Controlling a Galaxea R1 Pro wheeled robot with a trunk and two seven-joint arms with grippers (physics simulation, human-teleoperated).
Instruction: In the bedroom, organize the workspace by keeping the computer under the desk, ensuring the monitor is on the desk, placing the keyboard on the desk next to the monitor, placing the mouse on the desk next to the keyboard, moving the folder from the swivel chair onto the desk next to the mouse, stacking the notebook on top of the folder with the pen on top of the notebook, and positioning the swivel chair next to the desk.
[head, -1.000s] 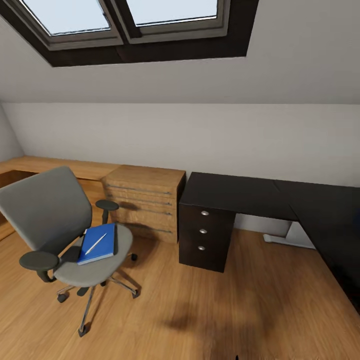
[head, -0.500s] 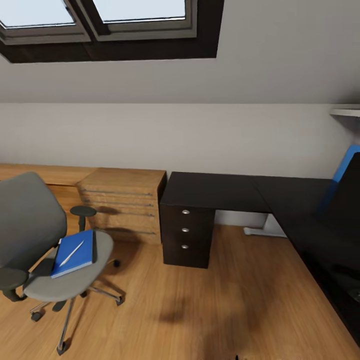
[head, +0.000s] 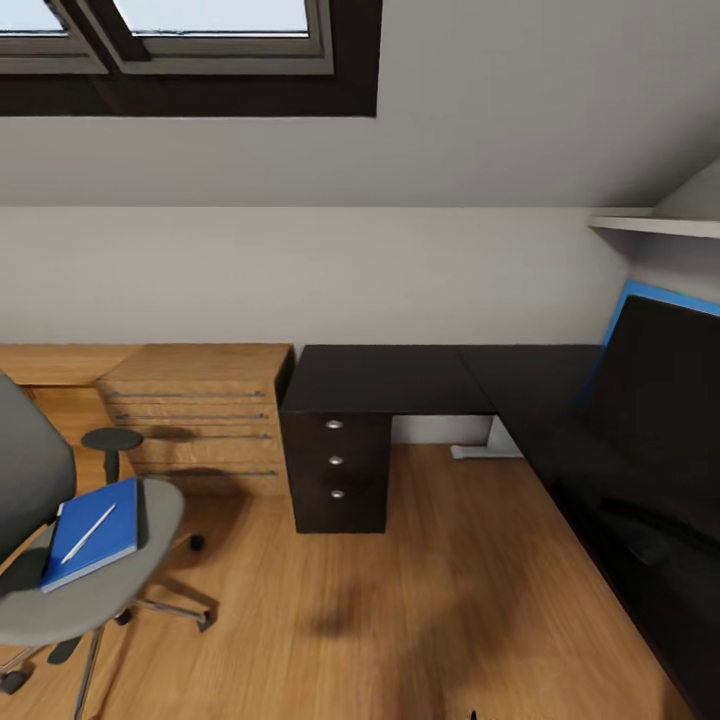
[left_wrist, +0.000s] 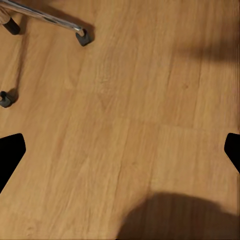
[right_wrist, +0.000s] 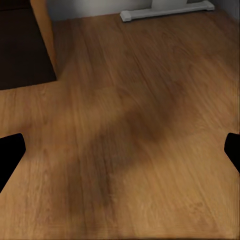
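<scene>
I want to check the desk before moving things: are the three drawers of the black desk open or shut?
Shut. All three fronts of the drawer unit sit flush under the desk top, knobs aligned.

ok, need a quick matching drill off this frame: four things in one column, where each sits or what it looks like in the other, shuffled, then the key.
Things:
1. pen
2. folder
3. three-drawer unit
4. monitor

Descriptions:
A. dark, with silver knobs, under the end of the black desk beside the wooden drawers
B. blue, lying flat on the seat of the swivel chair
C. thin and white, lying on the blue cover
D. large black panel at the right edge of the head view, on the desk's right wing

Pairs: 1-C, 2-B, 3-A, 4-D
</scene>
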